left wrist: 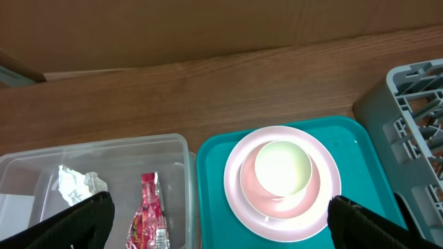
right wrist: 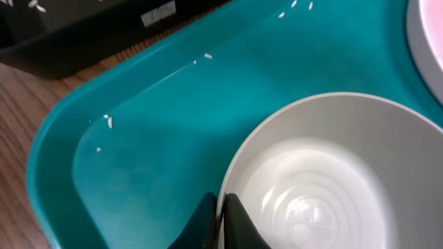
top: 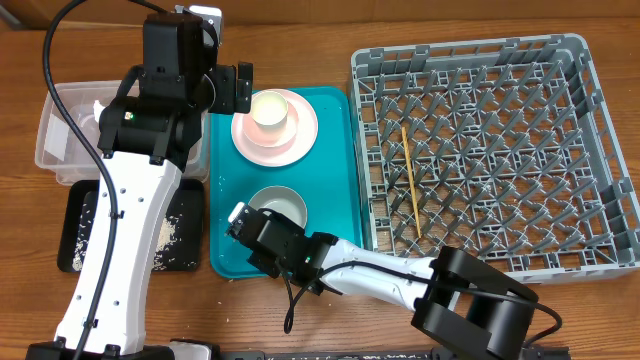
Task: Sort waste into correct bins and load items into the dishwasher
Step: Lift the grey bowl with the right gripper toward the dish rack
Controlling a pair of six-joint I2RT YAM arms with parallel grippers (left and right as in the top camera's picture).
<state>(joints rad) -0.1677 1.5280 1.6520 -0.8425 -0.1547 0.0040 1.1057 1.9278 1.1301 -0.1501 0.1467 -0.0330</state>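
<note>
The right claw (right wrist: 221, 218) pinches the smooth round bowl (right wrist: 332, 180) at its left rim; the left claw (left wrist: 221, 207) gapes. A thin wooden chopstick (top: 410, 185) lies near-to-far in the pegged rack (top: 470, 52).

The teal tray (right wrist: 159, 138) is showing smooth, glossy plastic. On it, the white bowl (right wrist: 332, 180) is gleaming and the pink plate (left wrist: 239, 187) is giving a soft sheen. Left of the tray, the clear tub (left wrist: 104, 146) is looking like translucent plastic, holding crumpled paper tissue (left wrist: 79, 185) and a shiny printed-film wrapper (left wrist: 149, 218). Right of the tray, the grey rack (top: 470, 50) is appearing matt plastic, its chopstick (top: 410, 185) bare wood. Under the tray, the worktop (left wrist: 208, 76) is showing grained wood.
</note>
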